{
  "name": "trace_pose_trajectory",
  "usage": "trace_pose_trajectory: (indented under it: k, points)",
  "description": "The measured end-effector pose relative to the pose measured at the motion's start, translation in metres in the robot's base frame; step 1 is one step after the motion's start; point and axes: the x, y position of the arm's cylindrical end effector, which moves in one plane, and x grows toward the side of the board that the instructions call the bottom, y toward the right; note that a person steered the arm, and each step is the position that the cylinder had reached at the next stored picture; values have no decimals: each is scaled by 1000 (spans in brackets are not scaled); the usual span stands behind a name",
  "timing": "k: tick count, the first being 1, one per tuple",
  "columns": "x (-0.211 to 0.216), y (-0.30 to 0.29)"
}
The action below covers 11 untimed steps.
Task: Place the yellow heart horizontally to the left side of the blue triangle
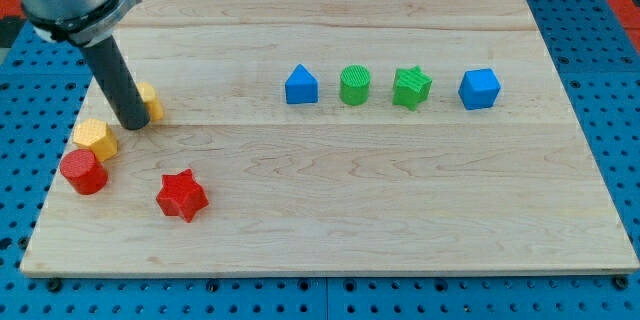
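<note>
Camera view shows a pale wooden board (330, 230) lying on a blue pegboard surface (620, 110); my tip (133, 125) stands near the board's left edge, toward the far side, the dark rod rising from it up and to the left into the grey arm housing at the far-left corner; there are no fingers on this rod, so nothing is gripped, and the tip only presses sideways against things; the tip sits right against a yellow block (148, 102), which peeks out just to the right of the rod and is partly hidden by it, so I cannot tell whether this one is the heart; a second yellow block (96, 138) lies just to the near-left of the tip, its shape also hard to make out; touching it on the near side is the red cylinder (83, 172); the red star (182, 195) lies apart from these, nearer and to the right; along the far half of the board a row runs left to right: the blue triangle (301, 86), the green cylinder (355, 86), the green star (412, 88) and the blue cube (479, 88); both yellow blocks lie well to the left of the blue triangle, the one at the tip being nearly level with it.
</note>
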Motion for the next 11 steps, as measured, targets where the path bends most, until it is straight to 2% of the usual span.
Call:
trace_pose_trajectory:
  k: [4,5,6,7,9,10,11]
  points:
    - [-72,-49]
    - [-66,-1]
    - [-66,25]
    - [-66,25]
    - [-62,81]
    - [-62,86]
    - [-44,47]
